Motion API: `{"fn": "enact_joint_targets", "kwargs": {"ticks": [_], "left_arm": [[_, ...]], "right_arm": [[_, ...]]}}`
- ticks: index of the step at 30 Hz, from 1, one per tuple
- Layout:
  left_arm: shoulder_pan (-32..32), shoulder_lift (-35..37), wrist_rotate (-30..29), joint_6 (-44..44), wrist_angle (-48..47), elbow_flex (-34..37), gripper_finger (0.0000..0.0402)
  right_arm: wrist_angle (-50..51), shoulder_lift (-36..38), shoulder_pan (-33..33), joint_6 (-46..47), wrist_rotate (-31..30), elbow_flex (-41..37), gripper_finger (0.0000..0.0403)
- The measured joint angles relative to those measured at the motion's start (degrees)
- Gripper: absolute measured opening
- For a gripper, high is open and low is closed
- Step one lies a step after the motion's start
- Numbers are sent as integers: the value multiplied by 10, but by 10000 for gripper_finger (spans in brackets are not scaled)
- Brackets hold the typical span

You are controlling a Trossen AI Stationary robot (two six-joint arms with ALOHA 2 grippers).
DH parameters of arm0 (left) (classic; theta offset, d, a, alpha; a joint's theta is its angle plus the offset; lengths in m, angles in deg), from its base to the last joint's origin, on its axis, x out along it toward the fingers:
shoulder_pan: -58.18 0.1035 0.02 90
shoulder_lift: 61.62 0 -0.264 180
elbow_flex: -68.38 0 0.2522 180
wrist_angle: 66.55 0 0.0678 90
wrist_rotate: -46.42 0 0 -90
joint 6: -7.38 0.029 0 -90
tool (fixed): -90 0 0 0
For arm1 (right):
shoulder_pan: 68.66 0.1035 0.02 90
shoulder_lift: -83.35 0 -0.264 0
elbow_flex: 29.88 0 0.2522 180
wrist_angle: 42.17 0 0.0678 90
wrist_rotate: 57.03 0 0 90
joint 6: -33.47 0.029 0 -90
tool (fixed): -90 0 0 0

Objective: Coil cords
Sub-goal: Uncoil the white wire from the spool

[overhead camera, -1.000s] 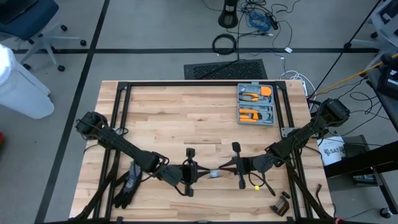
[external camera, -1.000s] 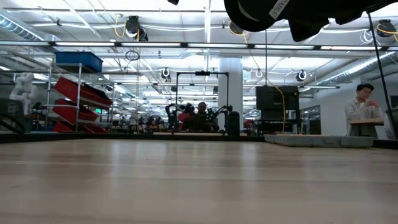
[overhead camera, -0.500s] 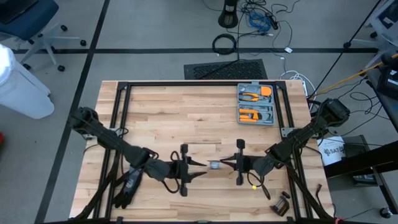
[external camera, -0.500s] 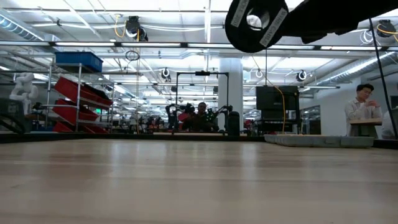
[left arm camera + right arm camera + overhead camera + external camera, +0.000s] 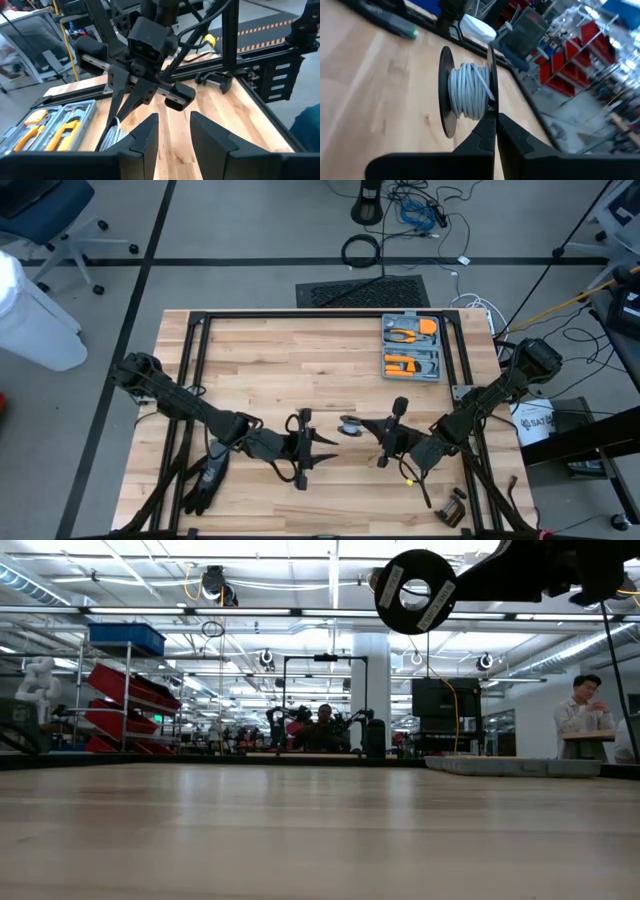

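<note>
Across the pale wooden table we see an orange-and-grey tool case toward the far side, well apart from the work. Our right gripper is pinched tight on the rim of one dark disc of the cords, wound white around a small spool and carried clear above the boards. The spool's axis lies roughly level, its flat discs standing on edge. Our left gripper sits just beside it, fingers parted and empty, pointing at the bundle. So the bundle lies between the two grippers, nearer the right; we judge any handover turns on that short gap.
</note>
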Motion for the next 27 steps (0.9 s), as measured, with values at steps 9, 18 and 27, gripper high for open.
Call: {"fn": "enact_joint_targets", "kwargs": {"ticks": [9, 18, 27], "left_arm": [[-1, 0, -35, 34, -9, 0, 118], [-1, 0, -40, 25, -21, 0, 118], [22, 0, -70, 69, -12, 0, 118]], "right_arm": [[-6, 0, -2, -144, -50, 21, 0], [-6, 0, -7, -202, -72, 41, 0], [-6, 0, -18, -164, -53, 42, 0]]}}
